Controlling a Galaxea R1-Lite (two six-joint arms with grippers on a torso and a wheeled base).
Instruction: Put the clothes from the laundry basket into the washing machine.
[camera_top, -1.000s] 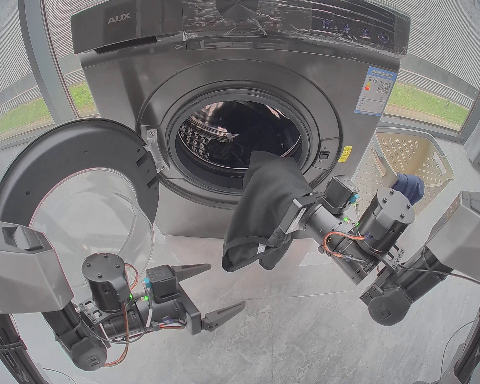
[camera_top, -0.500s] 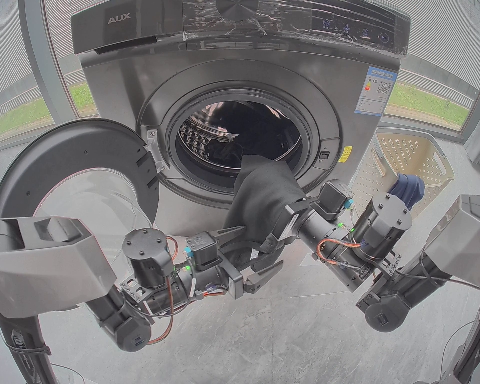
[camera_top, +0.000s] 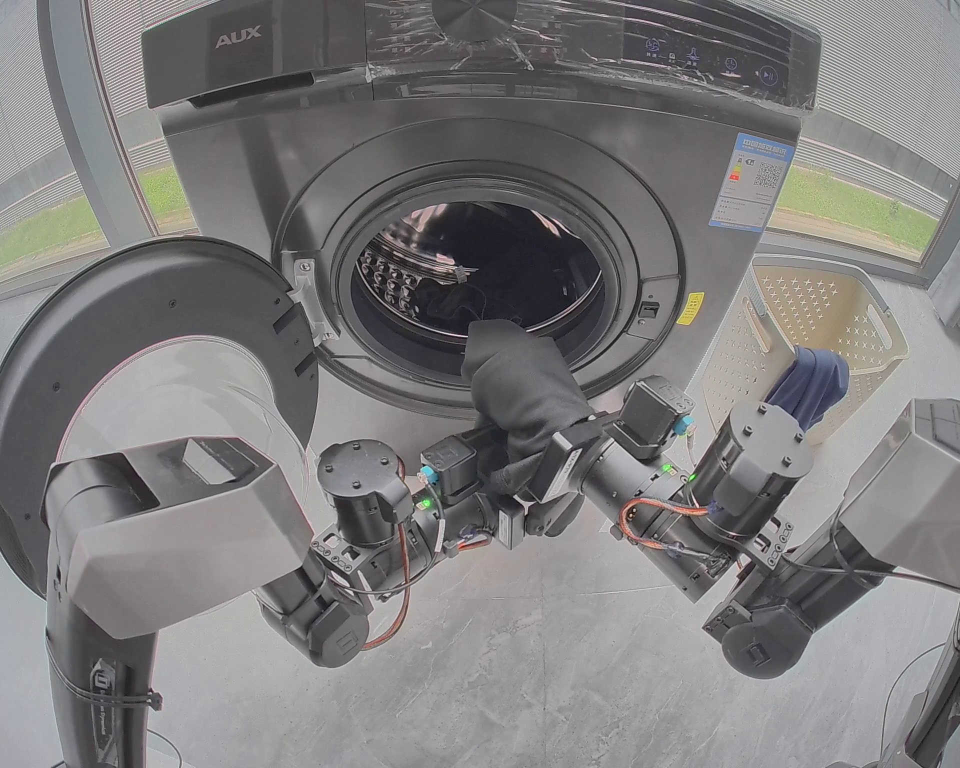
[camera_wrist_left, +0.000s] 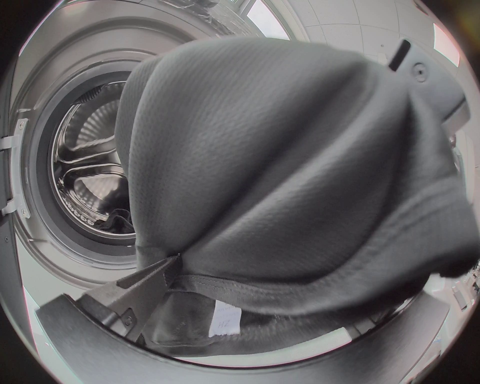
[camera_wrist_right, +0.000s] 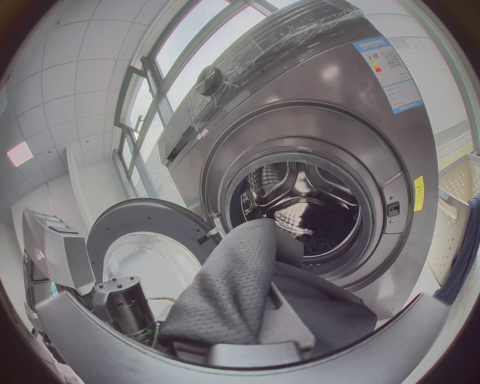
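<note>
A dark grey garment (camera_top: 520, 385) hangs bunched just in front of the washing machine's open drum (camera_top: 480, 265), its top at the lower lip of the opening. My right gripper (camera_top: 542, 455) is shut on it from the right, wrapped in the cloth. My left gripper (camera_top: 512, 505) sits right under the garment against its lower hem (camera_wrist_left: 280, 295), where a white label shows. The beige laundry basket (camera_top: 850, 300) stands to the right of the machine with a blue cloth (camera_top: 815, 380) draped over its edge. Some dark clothing (camera_top: 450, 300) lies inside the drum.
The round machine door (camera_top: 150, 330) stands swung open at the left, close beside my left arm. Grey tiled floor (camera_top: 560, 660) lies free in front of the machine. Windows run behind and to both sides.
My left arm has swung forward and to the right to the garment's underside. The garment's hanging tail has been gathered into a tighter bundle, and the right gripper has shifted slightly left and down.
</note>
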